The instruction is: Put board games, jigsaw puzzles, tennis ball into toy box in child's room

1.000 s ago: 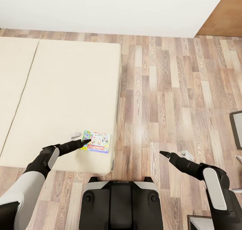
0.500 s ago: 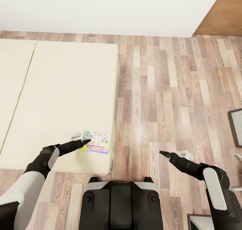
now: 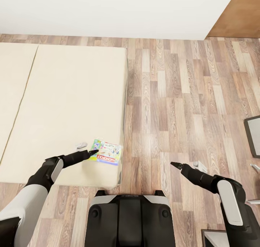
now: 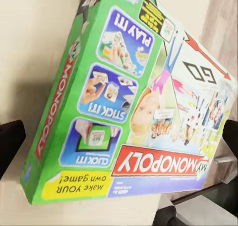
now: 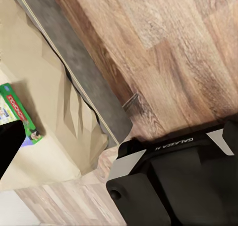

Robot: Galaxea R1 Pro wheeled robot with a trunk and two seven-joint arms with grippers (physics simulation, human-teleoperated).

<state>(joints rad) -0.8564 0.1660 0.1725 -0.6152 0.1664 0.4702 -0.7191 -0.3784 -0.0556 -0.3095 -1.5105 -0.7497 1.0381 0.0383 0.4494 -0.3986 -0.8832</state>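
One board game [image 3: 107, 153], a flat green-pink "My Monopoly" box, lies on the cream bed [image 3: 65, 106] at its near right corner, reaching the mattress edge. My left gripper [image 3: 88, 149] is open just left of the box, its dark fingertip touching the box's near left edge. In the left wrist view the board game [image 4: 134, 107] sits ahead between the two spread fingers [image 4: 10, 141], tilted, with floor beyond it. My right gripper [image 3: 185, 164] hangs open over the wood floor, holding nothing. The table, toy box, jigsaw puzzles and tennis ball are out of view.
A white wall [image 3: 108, 8] runs behind the bed. Wood-plank floor [image 3: 180, 95] spreads to the right of the bed. A dark-framed grey object [image 3: 253, 135] stands at the right edge. My base [image 3: 130, 218] is close to the bed's near corner.
The Monopoly box has slid and turned slightly toward the bed's right edge at my left fingertip. The view has shifted a little. Both arms hold about the same pose.
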